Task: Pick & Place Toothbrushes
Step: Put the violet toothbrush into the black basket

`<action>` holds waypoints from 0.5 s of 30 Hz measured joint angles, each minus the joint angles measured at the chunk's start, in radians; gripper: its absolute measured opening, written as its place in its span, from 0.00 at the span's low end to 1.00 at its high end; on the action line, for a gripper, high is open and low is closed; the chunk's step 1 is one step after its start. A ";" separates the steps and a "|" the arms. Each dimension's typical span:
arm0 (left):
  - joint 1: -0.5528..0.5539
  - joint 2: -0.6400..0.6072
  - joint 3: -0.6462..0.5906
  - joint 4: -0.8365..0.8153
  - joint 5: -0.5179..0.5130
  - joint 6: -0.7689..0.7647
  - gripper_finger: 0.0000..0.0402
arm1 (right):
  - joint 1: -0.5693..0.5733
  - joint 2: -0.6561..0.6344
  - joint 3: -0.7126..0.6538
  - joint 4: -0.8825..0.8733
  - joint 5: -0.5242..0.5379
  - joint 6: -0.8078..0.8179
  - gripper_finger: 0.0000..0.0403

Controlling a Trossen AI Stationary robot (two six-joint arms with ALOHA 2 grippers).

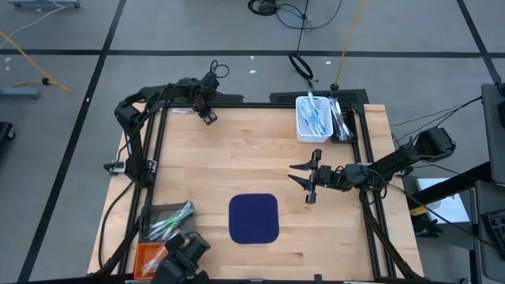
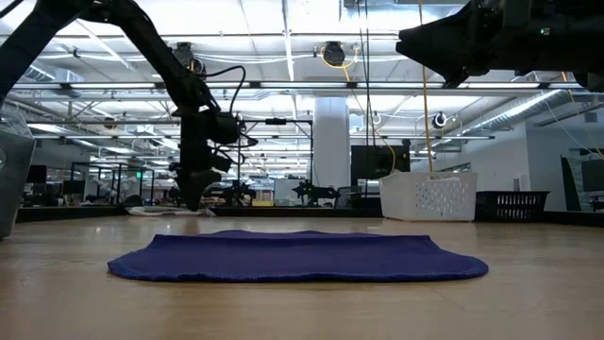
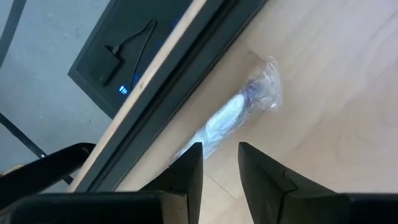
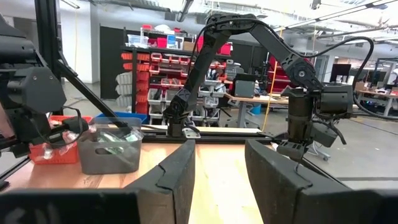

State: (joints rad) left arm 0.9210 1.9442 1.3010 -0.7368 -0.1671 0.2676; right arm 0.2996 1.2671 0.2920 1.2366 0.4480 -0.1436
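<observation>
Item: wrapped toothbrush (image 3: 239, 109) on the table's far-left edge beside the frame rail (image 3: 155, 68), long axis along it, just ahead of my left gripper (image 3: 221, 163), fingers slightly parted, empty, nearer arm.

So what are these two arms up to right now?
They're sorting toothbrushes. The left gripper hangs at the table's far edge, its fingers open just above a wrapped toothbrush lying by the frame, not yet gripping it. The right gripper waits open and empty over the middle of the table, near the white basket of toothbrushes. The navy mat has nothing on it.
</observation>
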 joint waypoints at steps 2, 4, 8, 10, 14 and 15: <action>-0.008 0.000 0.000 -0.008 -0.001 0.000 0.26 | 0.000 0.000 0.000 0.000 0.000 0.000 0.33; -0.018 0.000 0.000 -0.019 -0.001 0.010 0.26 | 0.000 0.000 0.000 0.000 0.000 -0.001 0.33; -0.034 0.000 0.000 -0.027 0.002 0.031 0.18 | 0.000 0.000 0.000 0.000 0.000 -0.001 0.33; -0.040 0.000 0.000 -0.030 0.010 0.036 0.08 | 0.000 0.000 0.000 0.000 0.000 -0.001 0.33; -0.057 0.000 0.000 -0.065 0.046 0.051 0.02 | 0.000 0.000 0.000 0.000 0.000 -0.001 0.33; -0.063 0.000 0.000 -0.076 0.048 0.059 0.01 | 0.000 0.000 0.000 0.000 0.000 -0.001 0.33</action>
State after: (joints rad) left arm 0.8576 1.9442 1.3006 -0.8133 -0.1188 0.3271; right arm 0.2996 1.2671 0.2920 1.2366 0.4480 -0.1450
